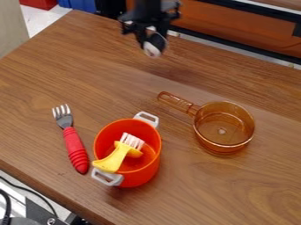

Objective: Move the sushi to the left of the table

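Note:
At the top of the camera view, left of centre, the black gripper [150, 37] hangs above the table's far part. It is shut on the sushi [154, 45], a small black and white piece held tilted at the fingertips, raised off the wooden table [88, 83].
An orange-red pot [154, 165] with grey handles holds a yellow brush [117, 157]. To its left lies a fork [74, 147] with a red handle. A transparent amber saucepan [224, 127] stands at the right, its handle pointing to the upper left.

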### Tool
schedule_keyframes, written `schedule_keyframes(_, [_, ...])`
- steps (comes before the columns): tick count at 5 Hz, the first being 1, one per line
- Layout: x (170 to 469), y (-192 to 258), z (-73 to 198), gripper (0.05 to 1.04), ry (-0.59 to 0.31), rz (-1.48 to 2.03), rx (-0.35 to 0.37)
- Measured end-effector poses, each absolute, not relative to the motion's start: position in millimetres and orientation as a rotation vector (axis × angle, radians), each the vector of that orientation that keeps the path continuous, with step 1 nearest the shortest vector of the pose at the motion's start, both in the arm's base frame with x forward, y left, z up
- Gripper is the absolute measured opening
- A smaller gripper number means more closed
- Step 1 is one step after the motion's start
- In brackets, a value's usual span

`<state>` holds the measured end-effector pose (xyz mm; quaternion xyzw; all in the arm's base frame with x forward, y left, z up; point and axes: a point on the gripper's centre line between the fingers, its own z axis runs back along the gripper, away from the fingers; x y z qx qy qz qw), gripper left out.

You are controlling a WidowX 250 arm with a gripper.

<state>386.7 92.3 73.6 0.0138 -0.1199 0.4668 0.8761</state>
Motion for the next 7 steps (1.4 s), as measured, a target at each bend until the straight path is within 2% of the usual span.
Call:
schedule_keyframes(2, [341.8, 163.6, 50.1, 0.453, -0.278, 0.981, 0.112])
schedule_keyframes(3, [321.9, 172.7, 30.1, 0.453, -0.276, 0.969, 0.177])
schedule_keyframes(4, [321.0, 172.2, 23.1, 0.453, -0.303, 0.917, 0.188])
schedule_keyframes(5, [321.4, 173.1, 22.2, 0.504, -0.302, 0.914, 0.189])
schedule_keyframes(6, [316.4, 170.6, 15.5, 0.821, -0.235, 0.904, 0.175])
schedule_keyframes(7, [316.2, 171.1, 15.5, 1.000, -0.237, 0.901, 0.182])
